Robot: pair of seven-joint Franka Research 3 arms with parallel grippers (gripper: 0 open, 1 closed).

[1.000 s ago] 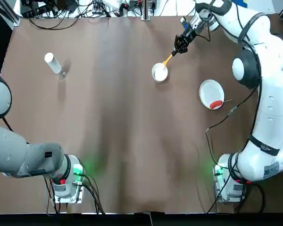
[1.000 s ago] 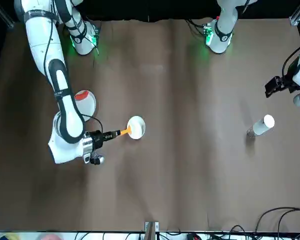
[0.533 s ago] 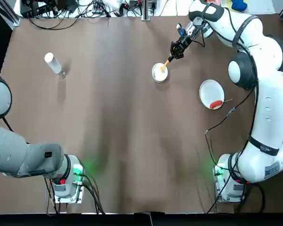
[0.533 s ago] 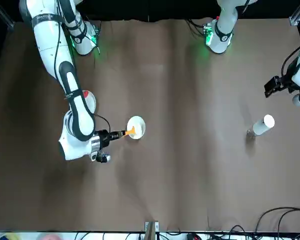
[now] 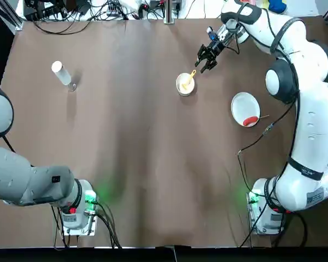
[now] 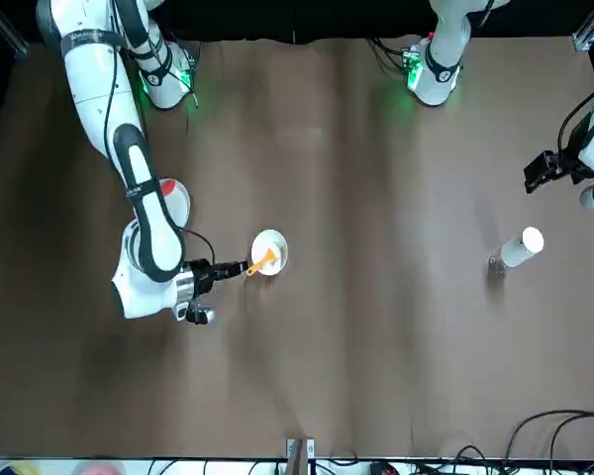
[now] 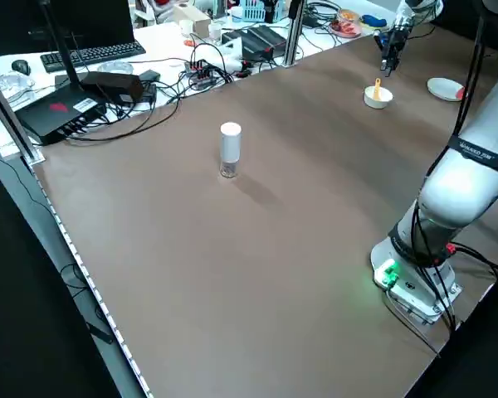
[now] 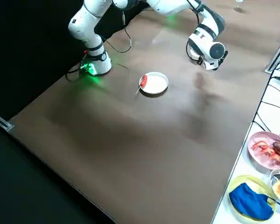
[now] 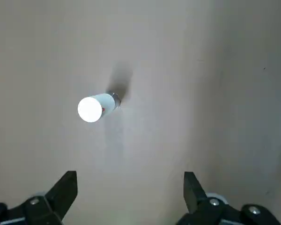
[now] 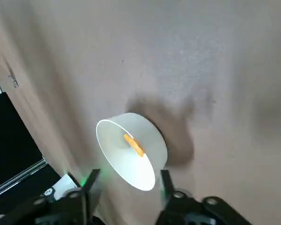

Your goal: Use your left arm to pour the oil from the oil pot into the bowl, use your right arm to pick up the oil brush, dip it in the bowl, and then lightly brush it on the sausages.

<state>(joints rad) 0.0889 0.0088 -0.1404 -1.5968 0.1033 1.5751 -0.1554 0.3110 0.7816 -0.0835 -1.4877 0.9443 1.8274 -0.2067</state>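
The white bowl [image 5: 181, 88] stands right of the table's middle, towards the far edge. The yellow-orange oil brush [image 5: 189, 79] leans inside it, handle over the rim, free of any grip. My right gripper [image 5: 207, 58] hovers open just beyond the bowl [image 6: 274, 244], a little off the brush's handle [image 6: 262, 262]. The red sausage [image 5: 251, 120] on its skewer lies on the white plate [image 5: 241, 103] to the right. The oil pot [image 5: 61, 73] stands upright at far left. My left gripper [image 9: 130, 185] hangs open above and apart from the oil pot [image 9: 96, 107].
Cables and electronics [image 5: 98, 11] line the table's far edge. Both arm bases [image 5: 76, 210] with green lights sit at the near edge. Plates of food [image 8: 269, 148] and a blue cloth [image 8: 252, 200] lie on a side table.
My right gripper has opened and let go of the oil brush, which now rests in the bowl. The gripper has moved down slightly. The left arm has not moved.
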